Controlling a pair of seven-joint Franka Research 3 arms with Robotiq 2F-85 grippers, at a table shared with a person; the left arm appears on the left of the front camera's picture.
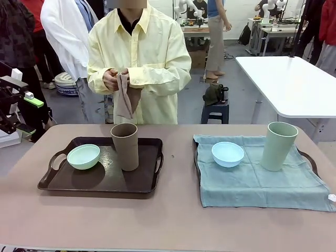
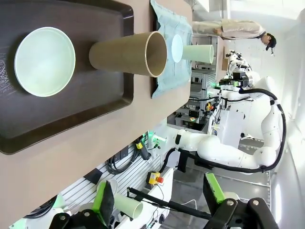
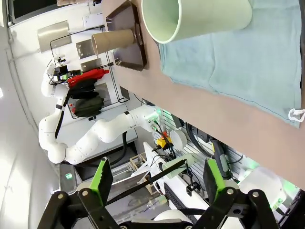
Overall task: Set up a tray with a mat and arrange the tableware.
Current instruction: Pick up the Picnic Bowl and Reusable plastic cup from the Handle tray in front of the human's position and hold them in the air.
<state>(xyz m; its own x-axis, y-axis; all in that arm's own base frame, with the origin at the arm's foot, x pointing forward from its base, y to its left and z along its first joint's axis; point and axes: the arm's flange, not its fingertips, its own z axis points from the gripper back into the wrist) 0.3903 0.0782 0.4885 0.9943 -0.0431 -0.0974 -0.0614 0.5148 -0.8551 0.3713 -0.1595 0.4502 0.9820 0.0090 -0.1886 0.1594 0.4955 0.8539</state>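
Observation:
A dark brown tray (image 1: pixel 100 181) at table left carries a mint green bowl (image 1: pixel 83 156) and a brown tumbler (image 1: pixel 125 146). To the right, a blue-green mat (image 1: pixel 262 181) covers a second tray (image 1: pixel 311 161), with a light blue bowl (image 1: pixel 228 154) and a pale green tumbler (image 1: pixel 279 146) on it. The person across the table holds a brown cloth (image 1: pixel 126 100) in both hands at chest height. My left gripper (image 2: pixel 159 200) is open and is raised beyond the table's left side, far from the brown tumbler (image 2: pixel 126 52). My right gripper (image 3: pixel 157 181) is open too, well short of the pale green tumbler (image 3: pixel 195 19).
Bare brown tabletop (image 1: pixel 173 220) runs between the two trays and along the near edge. A white table (image 1: pixel 294 84) stands behind at the right, with a stool (image 1: pixel 215 110) beside it. Other people stand farther back.

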